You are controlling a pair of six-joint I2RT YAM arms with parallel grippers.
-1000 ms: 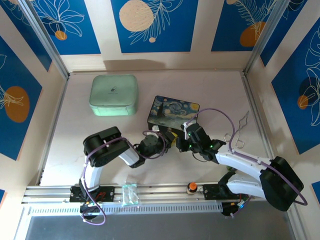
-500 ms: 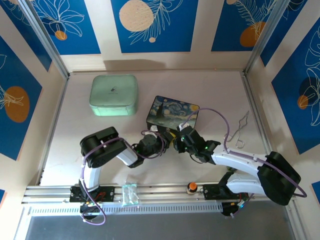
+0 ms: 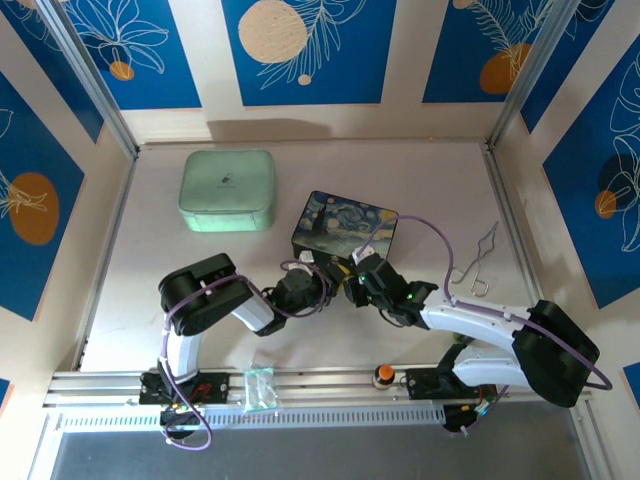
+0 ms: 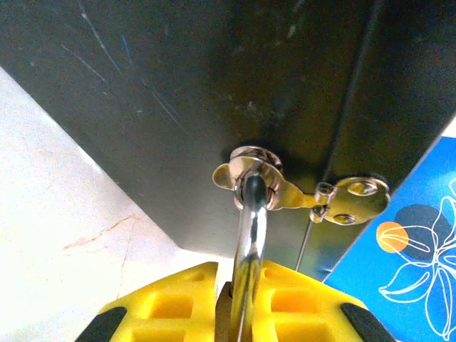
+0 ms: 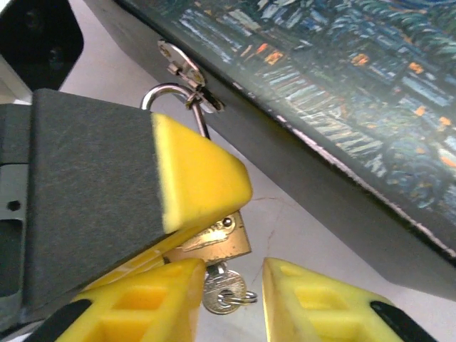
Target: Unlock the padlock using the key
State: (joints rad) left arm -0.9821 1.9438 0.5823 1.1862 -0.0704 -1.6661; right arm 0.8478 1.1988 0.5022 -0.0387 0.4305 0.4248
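Note:
The brass padlock hangs by its silver shackle from the hasp on the front of the dark painted box. My left gripper is shut on the padlock's body, and its big black and yellow finger covers the lock's left side. The small silvery key, with a thin ring on its head, sticks out of the padlock's underside. My right gripper stands open around the key: the left finger is close beside it, the right finger well apart.
A mint-green case lies at the back left of the table. A bent wire tool lies to the right of the box. An orange-topped knob sits on the front rail. Both grippers meet at the box's front edge.
My right gripper has shifted a little to the left and its jaws have spread apart, letting go of the key. The left gripper has kept its hold on the padlock.

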